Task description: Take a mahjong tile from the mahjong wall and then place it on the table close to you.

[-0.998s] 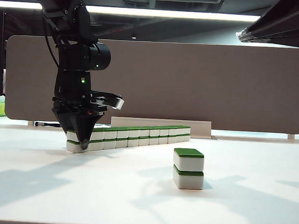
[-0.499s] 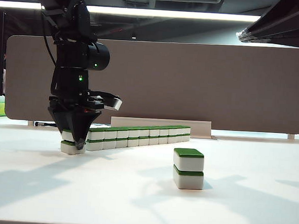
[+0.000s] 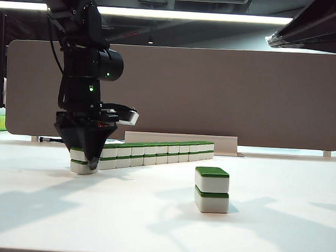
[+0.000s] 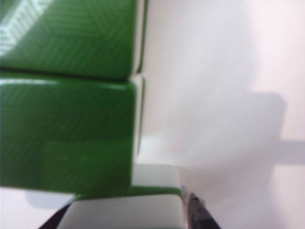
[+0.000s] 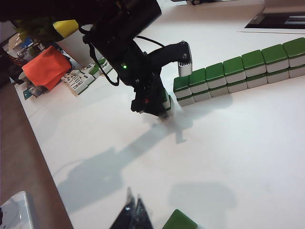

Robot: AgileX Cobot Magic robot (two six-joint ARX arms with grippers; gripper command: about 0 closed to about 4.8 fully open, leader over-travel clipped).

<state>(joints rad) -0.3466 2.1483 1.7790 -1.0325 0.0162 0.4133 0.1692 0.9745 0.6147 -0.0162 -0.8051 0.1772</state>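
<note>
The lone two-tile stack [image 3: 212, 189] stands nearest on the table [image 3: 264, 235]. Right gripper [image 5: 135, 214]: aloft, shut, empty. Farther, left gripper [image 3: 90, 155] straddles the mahjong wall [image 3: 155, 151] end; grip unclear. Tiles judged rigid, slick, light; pinch flat sides.

open table [image 3: 275, 235] ahead — lone stack [image 3: 212, 189] mid-way
</note>
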